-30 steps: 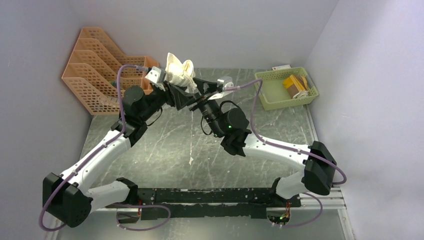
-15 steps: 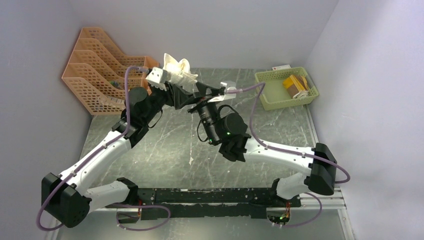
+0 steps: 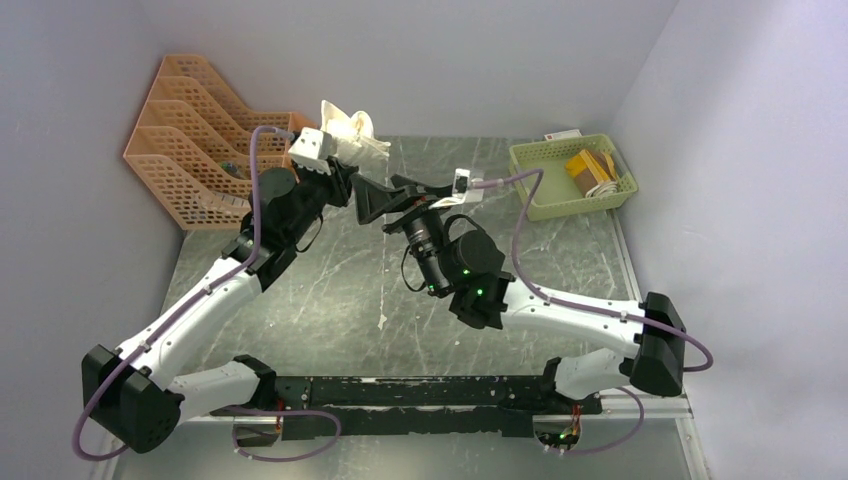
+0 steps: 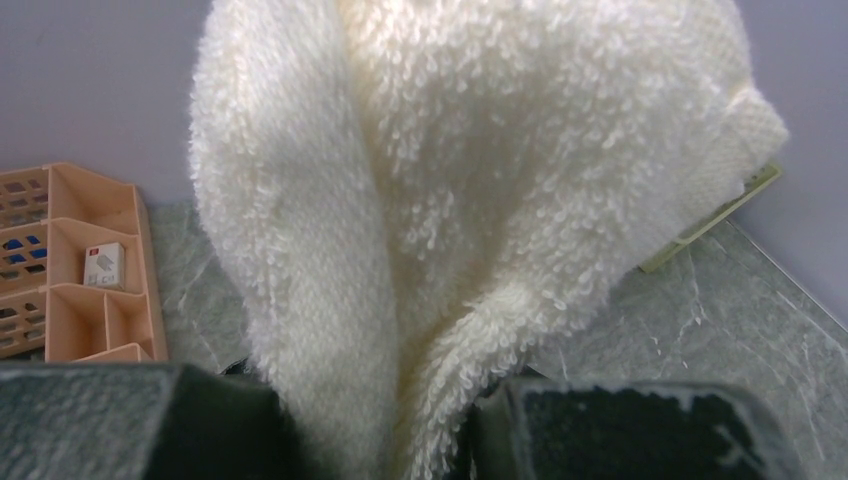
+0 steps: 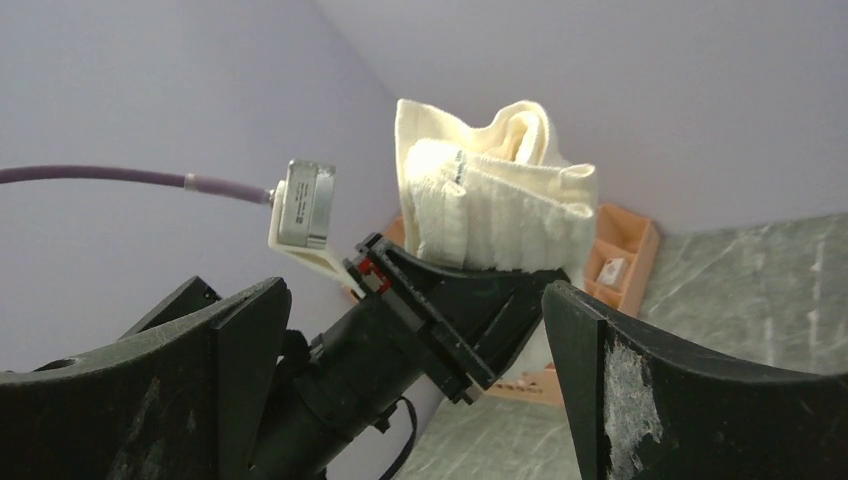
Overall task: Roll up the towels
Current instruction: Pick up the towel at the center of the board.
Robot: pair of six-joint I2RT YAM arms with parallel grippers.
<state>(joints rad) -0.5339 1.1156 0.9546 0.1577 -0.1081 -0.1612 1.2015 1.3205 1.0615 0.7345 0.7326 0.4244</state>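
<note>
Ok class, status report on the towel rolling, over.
Left hand shut on cream towel, held up, bunched. Right hand open, close beside, empty. Yellow box in green basket. Nothing blocking.

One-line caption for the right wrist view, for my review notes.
Left tool grips a bunched cream towel, framed by the open right tool.

No legible text, print on small white box (image 4: 105,266) too blurred

The cream towel (image 4: 470,200) fills the left wrist view. Its top is cut off by the upper edge, and its lower end is hidden inside the left gripper (image 4: 390,430). Left of the towel, the small box (image 4: 104,266) in the orange rack (image 4: 60,310) has print too small to read.
</note>
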